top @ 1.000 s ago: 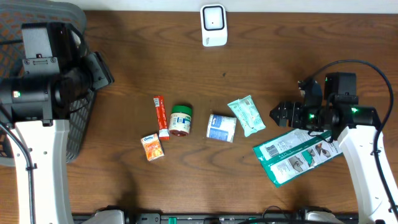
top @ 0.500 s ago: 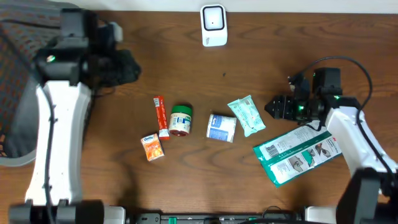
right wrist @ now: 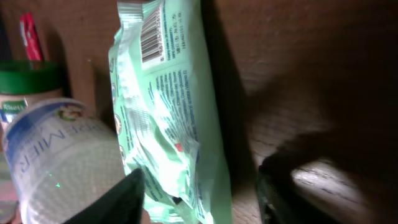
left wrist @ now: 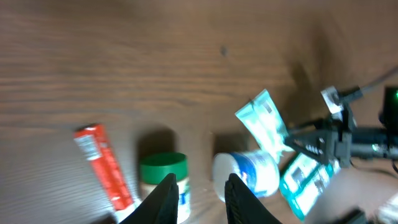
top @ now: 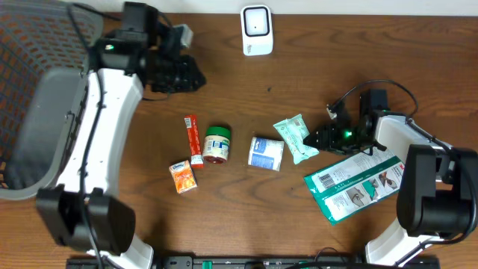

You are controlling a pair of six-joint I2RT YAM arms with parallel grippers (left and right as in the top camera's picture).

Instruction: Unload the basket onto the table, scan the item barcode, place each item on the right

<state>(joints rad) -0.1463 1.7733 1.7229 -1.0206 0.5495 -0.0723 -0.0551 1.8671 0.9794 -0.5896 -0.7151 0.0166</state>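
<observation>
The white barcode scanner stands at the table's far edge. A mint-green packet lies right of centre, its barcode printed at the far end. My right gripper sits low at the packet's near end, open, with one finger on each side of it. There is still a gap on the right side. My left gripper hovers above the table at upper left of centre. Its fingers stand narrowly open with nothing between them.
A red stick pack, a green-lidded jar, a white-and-blue bottle and an orange packet lie in a loose row. A large green pouch is at lower right. A mesh basket fills the far left.
My left arm swung from over the basket toward the table's middle, and its jaws narrowed. My right gripper slid left onto the mint-green packet's end while its jaws closed in.
</observation>
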